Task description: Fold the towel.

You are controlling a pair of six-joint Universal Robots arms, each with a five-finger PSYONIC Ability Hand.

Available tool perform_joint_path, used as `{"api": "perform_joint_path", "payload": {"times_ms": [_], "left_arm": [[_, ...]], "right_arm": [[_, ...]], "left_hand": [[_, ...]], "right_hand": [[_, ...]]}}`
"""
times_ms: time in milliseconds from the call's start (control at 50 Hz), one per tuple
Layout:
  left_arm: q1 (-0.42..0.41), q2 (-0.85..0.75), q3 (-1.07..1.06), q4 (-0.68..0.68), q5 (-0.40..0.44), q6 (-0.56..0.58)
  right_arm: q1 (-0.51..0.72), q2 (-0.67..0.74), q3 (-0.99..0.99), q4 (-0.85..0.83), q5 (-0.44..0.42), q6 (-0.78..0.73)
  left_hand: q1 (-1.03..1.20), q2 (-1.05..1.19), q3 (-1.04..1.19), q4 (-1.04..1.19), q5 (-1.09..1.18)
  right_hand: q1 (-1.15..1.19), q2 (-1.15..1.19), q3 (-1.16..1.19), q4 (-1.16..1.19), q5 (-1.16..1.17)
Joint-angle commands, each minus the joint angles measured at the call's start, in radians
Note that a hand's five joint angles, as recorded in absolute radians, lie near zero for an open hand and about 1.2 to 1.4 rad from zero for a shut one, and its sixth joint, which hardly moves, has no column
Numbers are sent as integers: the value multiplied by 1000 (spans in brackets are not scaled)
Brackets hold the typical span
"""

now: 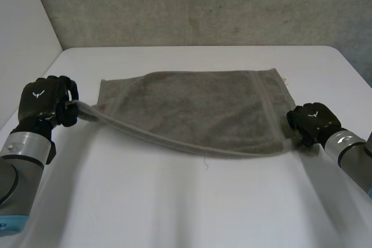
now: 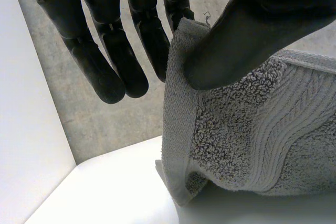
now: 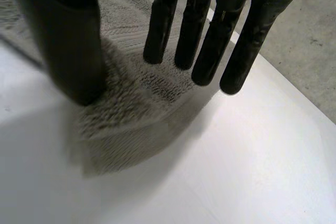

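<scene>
A grey towel [image 1: 192, 108] lies across the middle of the white table [image 1: 192, 207], its near edge pulled into a sagging line between my two hands. My left hand [image 1: 45, 101] holds the near left corner a little above the table. In the left wrist view the thumb [image 2: 247, 35] pinches that towel corner [image 2: 231, 140] against a finger, and the other fingers hang straight. My right hand [image 1: 313, 120] sits at the near right corner. In the right wrist view its fingers [image 3: 207, 51] are straight and spread from the thumb, over the towel corner [image 3: 136, 93] that lies flat on the table.
A rough concrete wall [image 1: 203, 4] rises behind the table's far edge and a white wall [image 1: 23, 21] stands at the left. Bare tabletop stretches between the towel and the near edge. The table's right edge runs just past my right hand.
</scene>
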Motion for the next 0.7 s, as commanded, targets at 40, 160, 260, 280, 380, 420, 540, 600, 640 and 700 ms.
{"api": "perform_joint_path", "payload": {"times_ms": [40, 160, 260, 280, 380, 420, 540, 600, 640, 700], "left_arm": [[0, 0, 0, 0, 0, 0], [2, 2, 0, 0, 0, 0], [-2, 5, 0, -6, 0, -3], [-2, 5, 0, -6, 0, -3], [1, 64, -3, -67, 0, -3], [6, 101, -5, -104, 2, -3], [20, 234, -6, -266, 73, -15], [32, 303, -8, -329, 106, -34], [40, 331, -12, -356, 115, -43], [37, 373, -26, -402, 115, -60]], "right_arm": [[0, 3, 0, 4, -4, 0], [-3, 0, 3, 12, 2, 0], [-3, -43, 20, 27, 5, 1], [-3, -43, 20, 27, 5, 1], [-14, -147, 32, 160, -15, -8], [-15, -173, 31, 211, -24, -12], [-46, -311, 25, 398, -76, -67], [-109, -408, 17, 464, -105, -86], [-132, -451, 14, 495, -127, -91], [-158, -502, -1, 576, -165, -97]], "left_hand": [[-11, -91, -150, 17, -239], [-11, -91, -150, 17, -239], [-11, -91, -150, 17, -239], [-11, -91, -150, 17, -239], [-11, -91, -150, 17, -239], [-11, -91, -150, 17, -239], [-11, -91, -150, 17, -239], [-11, -91, -150, 17, -239], [-11, -91, -150, 17, -239], [-11, -91, -150, 17, -239]], "right_hand": [[556, 559, 564, 564, 571], [606, 609, 614, 614, 621], [606, 609, 614, 614, 621], [606, 609, 614, 614, 621], [606, 609, 614, 614, 621], [606, 609, 614, 614, 621], [606, 609, 614, 614, 621], [606, 609, 614, 614, 621], [606, 609, 614, 614, 621], [606, 609, 614, 614, 621]]}}
